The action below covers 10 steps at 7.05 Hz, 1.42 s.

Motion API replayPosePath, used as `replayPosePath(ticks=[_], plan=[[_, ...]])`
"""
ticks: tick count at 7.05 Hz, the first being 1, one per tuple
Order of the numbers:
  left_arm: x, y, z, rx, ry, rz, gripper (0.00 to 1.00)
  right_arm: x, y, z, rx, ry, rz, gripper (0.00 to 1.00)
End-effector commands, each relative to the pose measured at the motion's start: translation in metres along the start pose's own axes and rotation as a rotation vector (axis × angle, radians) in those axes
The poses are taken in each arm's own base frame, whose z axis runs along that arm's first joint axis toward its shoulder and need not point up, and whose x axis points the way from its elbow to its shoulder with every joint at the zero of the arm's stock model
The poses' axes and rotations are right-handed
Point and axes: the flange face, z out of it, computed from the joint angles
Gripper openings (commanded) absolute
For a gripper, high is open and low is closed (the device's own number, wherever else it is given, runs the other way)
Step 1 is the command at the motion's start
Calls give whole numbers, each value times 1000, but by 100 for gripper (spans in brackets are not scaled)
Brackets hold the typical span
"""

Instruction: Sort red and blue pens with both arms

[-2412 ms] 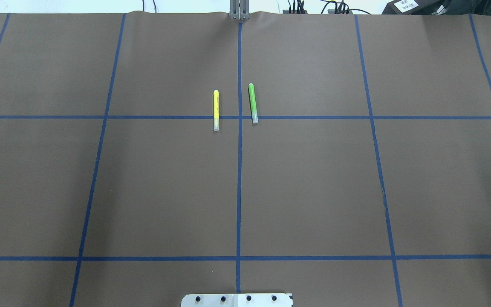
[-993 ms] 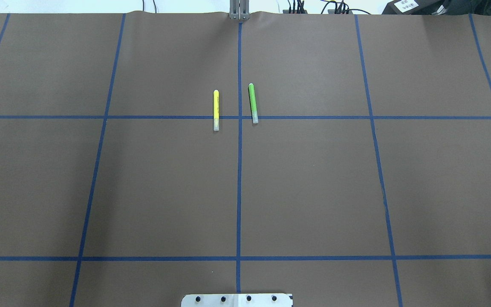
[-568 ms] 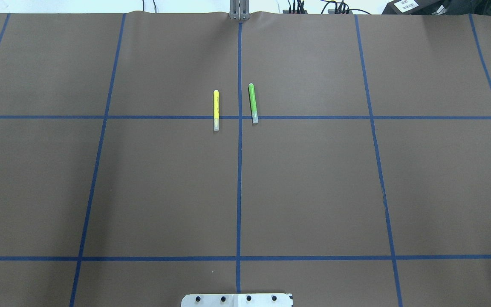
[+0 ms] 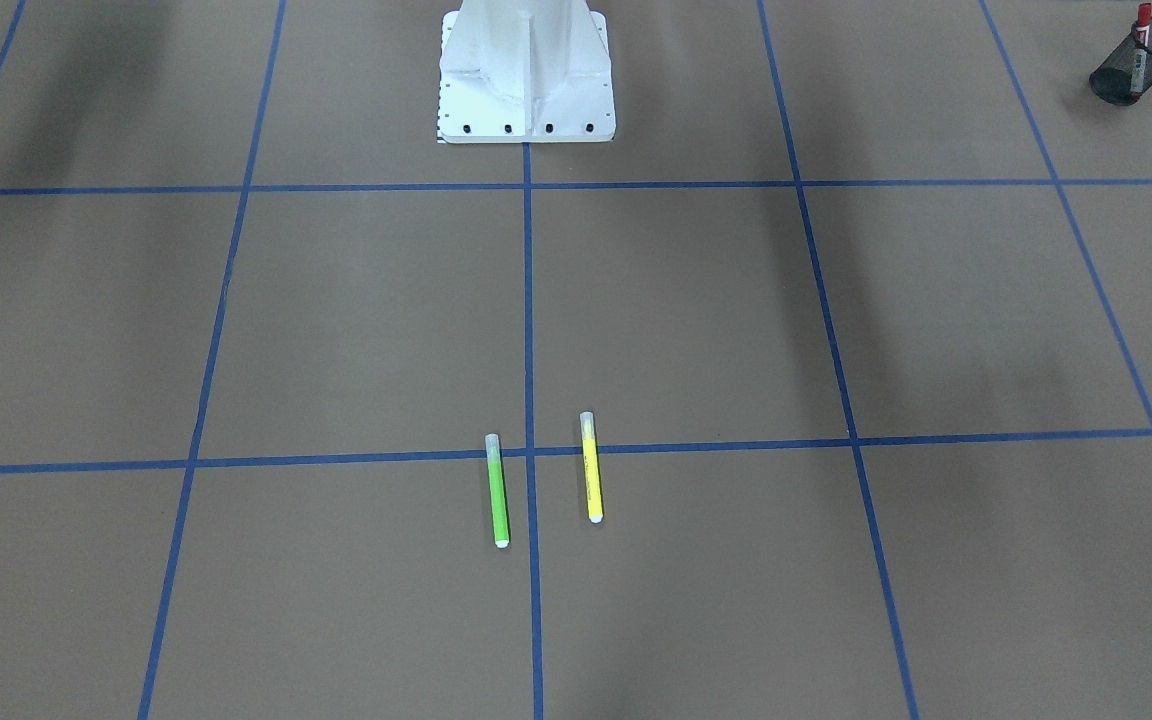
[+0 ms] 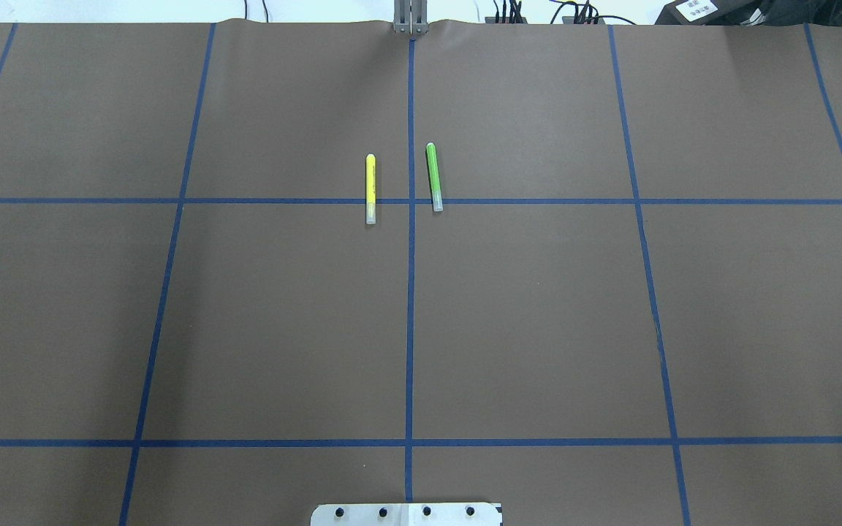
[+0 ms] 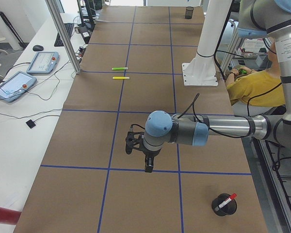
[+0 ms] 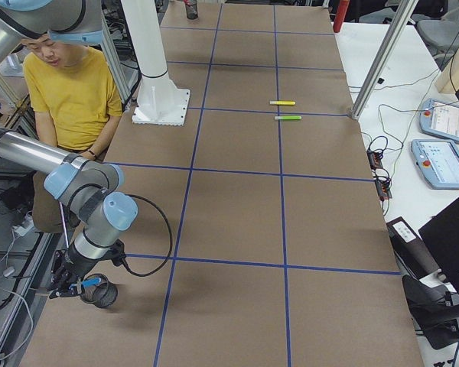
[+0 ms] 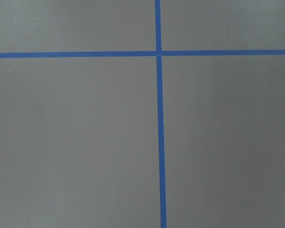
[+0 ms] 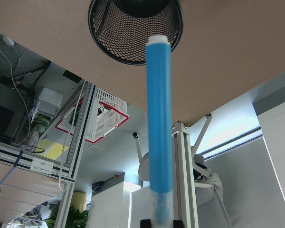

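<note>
Far left, red pen [image 6: 228, 200] sitting in mesh cup [image 6: 215, 210]; left gripper [image 6: 146, 165] nearby, finger state impossible to tell. Mid-table, yellow marker [image 5: 370, 188] beside green marker [image 5: 433, 177]. Far right, right gripper [image 9: 160, 223] clamping blue pen [image 9: 159, 118] over second mesh cup [image 9: 104, 33].

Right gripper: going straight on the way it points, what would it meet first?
The floor beyond the table: the right gripper, holding the blue-barrelled marker, points past the table's edge, though depth is unclear.

I see a yellow marker [image 5: 370, 188] and a green marker [image 5: 433, 177] lying parallel, not touching, either side of the centre tape line [image 5: 410, 329], towards the counter's [image 5: 538, 329] far edge.
</note>
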Motion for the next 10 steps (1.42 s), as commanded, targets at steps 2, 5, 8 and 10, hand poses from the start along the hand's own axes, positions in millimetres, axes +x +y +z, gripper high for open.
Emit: replayPosePath(ticks=[2,5,8,10], plan=[[0,0,0,0,0,0,99,4,-10,20,65,-73,-1,0],[-2,4,2,-4,0,8,99,15,-13,48,71,-76,1,0],[-1,3,1,3,0,14,99,13,-16,48,109,-97,-24,0],[-1,3,1,3,0,14,99,12,-16,48,108,-99,-31,0]])
